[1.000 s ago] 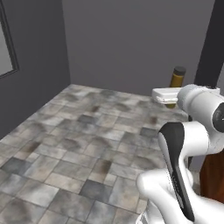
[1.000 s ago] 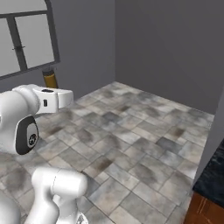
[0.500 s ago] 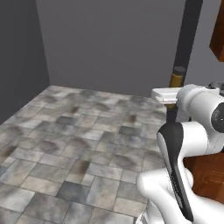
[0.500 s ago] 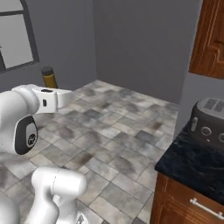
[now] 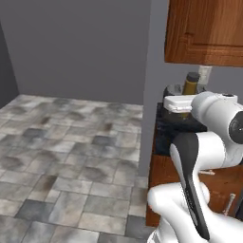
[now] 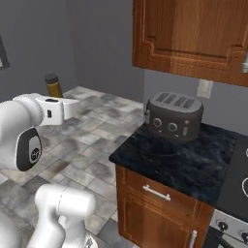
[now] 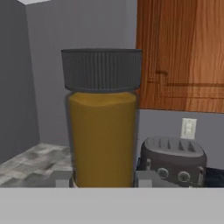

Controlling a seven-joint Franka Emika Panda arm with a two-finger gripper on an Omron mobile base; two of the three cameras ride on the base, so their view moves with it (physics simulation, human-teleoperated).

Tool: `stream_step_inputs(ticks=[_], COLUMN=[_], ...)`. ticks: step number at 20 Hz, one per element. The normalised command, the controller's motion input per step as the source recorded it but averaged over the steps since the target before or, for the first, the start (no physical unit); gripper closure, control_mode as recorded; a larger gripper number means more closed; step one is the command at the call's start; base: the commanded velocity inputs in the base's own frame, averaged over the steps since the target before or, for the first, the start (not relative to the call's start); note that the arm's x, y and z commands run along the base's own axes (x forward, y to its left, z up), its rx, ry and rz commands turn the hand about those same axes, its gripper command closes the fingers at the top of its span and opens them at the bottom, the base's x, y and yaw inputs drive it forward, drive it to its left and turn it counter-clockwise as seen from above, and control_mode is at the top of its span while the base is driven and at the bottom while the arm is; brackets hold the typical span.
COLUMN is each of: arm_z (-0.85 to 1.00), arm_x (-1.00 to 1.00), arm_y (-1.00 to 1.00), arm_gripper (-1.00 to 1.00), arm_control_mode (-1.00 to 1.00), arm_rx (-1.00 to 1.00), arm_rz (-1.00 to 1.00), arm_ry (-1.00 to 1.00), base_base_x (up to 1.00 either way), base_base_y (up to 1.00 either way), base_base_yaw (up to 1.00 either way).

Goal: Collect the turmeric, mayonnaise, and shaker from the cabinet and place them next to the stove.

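Observation:
My gripper [image 7: 103, 177] is shut on the turmeric [image 7: 103, 127], a slim olive-yellow bottle with a dark ribbed cap, held upright. From the base cameras the turmeric [image 5: 191, 83] [image 6: 53, 86] rises above my white hand, level with the counter's left end. A reddish-brown wall cabinet [image 6: 189, 34] [image 5: 209, 31] hangs above the counter with its door closed. The stove [image 6: 220, 225] shows its knobs and a strip of black cooktop at the far right edge. The mayonnaise is out of view.
A dark grey toaster [image 6: 174, 116] [image 7: 173, 159] stands on the black speckled counter [image 6: 184, 160], below a wall outlet [image 6: 204, 88]. Wooden base cabinets with bar handles [image 6: 155, 203] sit under the counter. Grey tiled floor [image 5: 71, 156] spreads to the left.
The whole picture has swung as the base turned: bare floor and walls gave way to the counter, toaster, wall cabinet and stove edge. The turmeric stays in my gripper.

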Motion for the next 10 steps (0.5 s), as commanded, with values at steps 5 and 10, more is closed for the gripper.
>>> stream_step_inputs(ticks=[5, 10], arm_z=[0.00, 0.00], arm_x=[0.00, 0.00], arm_y=[0.00, 0.00], arm_gripper=[1.00, 1.00], arm_control_mode=[1.00, 1.00], arm_rx=[0.00, 0.00], arm_rz=[0.00, 0.00], arm_ry=[0.00, 0.00], base_base_x=[-0.18, -0.07], base_base_y=[-0.86, -0.79], base_base_yaw=[-0.26, -0.25])
